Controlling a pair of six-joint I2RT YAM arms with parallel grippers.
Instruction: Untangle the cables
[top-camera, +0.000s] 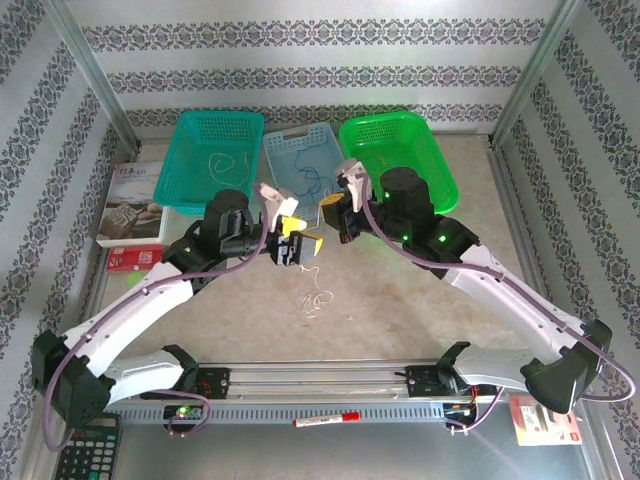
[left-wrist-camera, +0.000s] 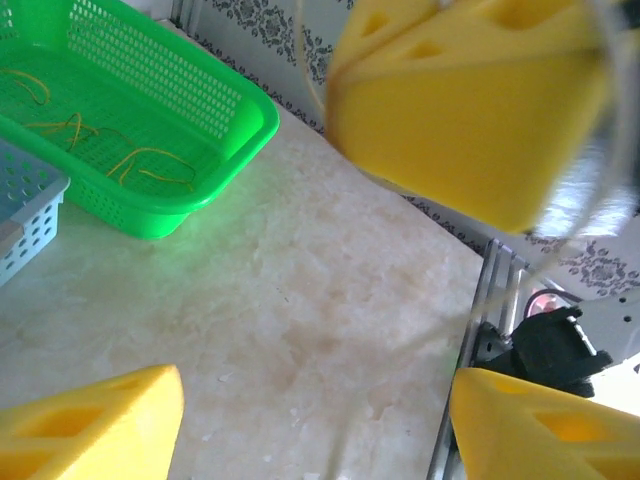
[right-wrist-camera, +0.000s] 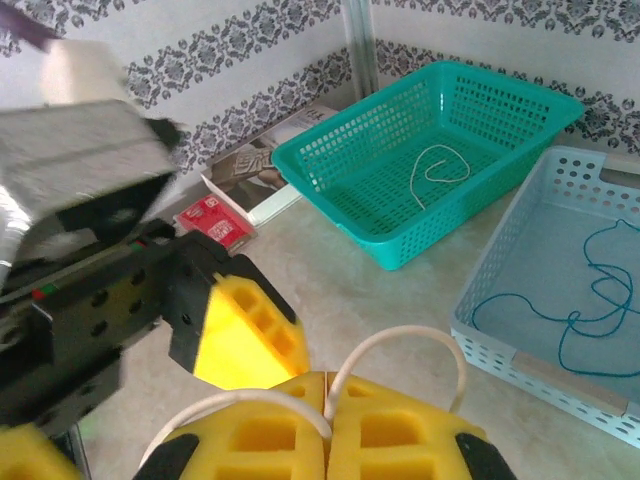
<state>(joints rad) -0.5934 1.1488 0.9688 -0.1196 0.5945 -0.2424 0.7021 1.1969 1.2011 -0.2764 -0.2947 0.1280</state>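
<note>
Cables (top-camera: 318, 298): lying as a small whitish tangle on the table (top-camera: 400, 300), on the near side of both grippers; a thin strand appearing to rise from it toward the fingers
Held strand (right-wrist-camera: 400, 331): arching out in two whitish loops from between the right pads
Right gripper (right-wrist-camera: 325, 392): clenching on the held strand, pads pressing together
Left gripper (left-wrist-camera: 320, 430): standing released, fingers wide apart, bare table showing between them, gripping nothing
Key relation: grippers sitting just beside each other, tips facing; long axis of the strand running roughly down from the right pads to the tangle; left arm looking nearer to the loose part
Arm pose: both reaching inward and meeting mid-table, in front of the tray (right-wrist-camera: 490, 300)
Sorted so far: one whitish cable resting in the teal basket (right-wrist-camera: 340, 205), a blue one in the tray, yellow ones in the green basket (left-wrist-camera: 250, 100)
Next move, as a judgement: calling for the left jaws closing on the hanging strand below the right pads, then drawing apart
</note>
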